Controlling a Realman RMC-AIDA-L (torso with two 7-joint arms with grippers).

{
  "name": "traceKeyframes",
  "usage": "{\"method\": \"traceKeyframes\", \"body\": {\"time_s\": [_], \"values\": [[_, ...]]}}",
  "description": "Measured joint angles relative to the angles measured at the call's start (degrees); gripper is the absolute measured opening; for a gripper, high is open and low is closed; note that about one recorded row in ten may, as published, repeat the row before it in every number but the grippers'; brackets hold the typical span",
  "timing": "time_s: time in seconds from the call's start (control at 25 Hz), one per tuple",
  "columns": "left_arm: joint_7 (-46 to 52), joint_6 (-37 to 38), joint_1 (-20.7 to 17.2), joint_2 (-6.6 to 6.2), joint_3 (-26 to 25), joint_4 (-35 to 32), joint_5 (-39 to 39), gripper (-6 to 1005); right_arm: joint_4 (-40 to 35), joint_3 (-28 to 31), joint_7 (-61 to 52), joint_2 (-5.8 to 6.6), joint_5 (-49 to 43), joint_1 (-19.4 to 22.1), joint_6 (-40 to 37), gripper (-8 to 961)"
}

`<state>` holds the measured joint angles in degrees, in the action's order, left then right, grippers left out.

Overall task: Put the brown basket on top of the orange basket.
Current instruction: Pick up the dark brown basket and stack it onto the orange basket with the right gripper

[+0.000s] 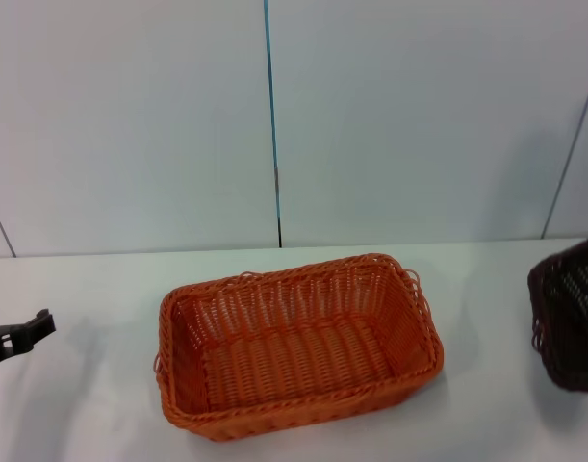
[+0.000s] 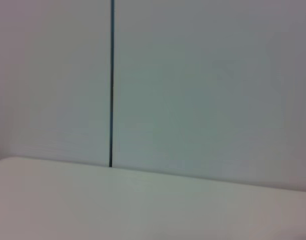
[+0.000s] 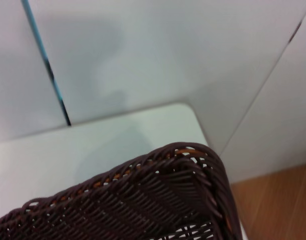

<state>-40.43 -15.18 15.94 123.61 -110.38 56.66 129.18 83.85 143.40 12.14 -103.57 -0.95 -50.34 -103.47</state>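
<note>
The orange basket [image 1: 295,344] stands empty on the white table [image 1: 91,404], in the middle of the head view. The brown basket [image 1: 571,313] is at the far right edge of the head view, cut off by the frame, and looks tilted. It fills the lower part of the right wrist view [image 3: 142,200], with a corner of its braided rim close to the camera. My right gripper shows in no view. My left gripper [image 1: 19,337] is at the far left edge over the table, well away from both baskets.
A white panelled wall [image 1: 274,115] stands right behind the table. The right wrist view shows the table's far right corner [image 3: 188,112] and wooden floor [image 3: 278,200] beyond it. The left wrist view shows only bare table [image 2: 142,205] and wall.
</note>
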Motion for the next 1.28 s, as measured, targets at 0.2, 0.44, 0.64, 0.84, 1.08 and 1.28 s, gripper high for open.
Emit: {"method": "traceKeyframes", "body": {"time_s": [0.2,0.44,0.64,0.84,1.08,1.28], "values": [[0.00,0.03,-0.04,0.04,-0.54,-1.21,-0.01,935,-1.17,-0.66,0.05,0.67,-3.07,-3.20,1.94,168],[0.00,0.06,-0.36,0.13,-0.89,-1.38,-0.34,935,-1.93,-1.31,-0.89,0.09,-0.90,-4.58,6.75,168],[0.00,0.04,-0.38,0.14,-0.89,-1.39,-0.37,935,-2.75,-3.34,-1.69,-0.44,2.23,-6.89,8.99,168],[0.10,0.00,-0.25,0.18,-0.83,-2.09,-0.38,935,-3.72,-5.37,-2.62,-1.31,2.24,-9.68,9.56,167],[0.36,0.00,-0.03,0.23,-0.86,-2.75,-0.42,935,-5.19,-6.57,-3.90,-1.99,2.26,-12.57,8.47,167],[0.40,-0.01,-0.02,0.23,-0.89,-2.79,-0.43,935,-5.25,-8.84,-5.53,-2.48,2.22,-14.32,6.72,167]]}}
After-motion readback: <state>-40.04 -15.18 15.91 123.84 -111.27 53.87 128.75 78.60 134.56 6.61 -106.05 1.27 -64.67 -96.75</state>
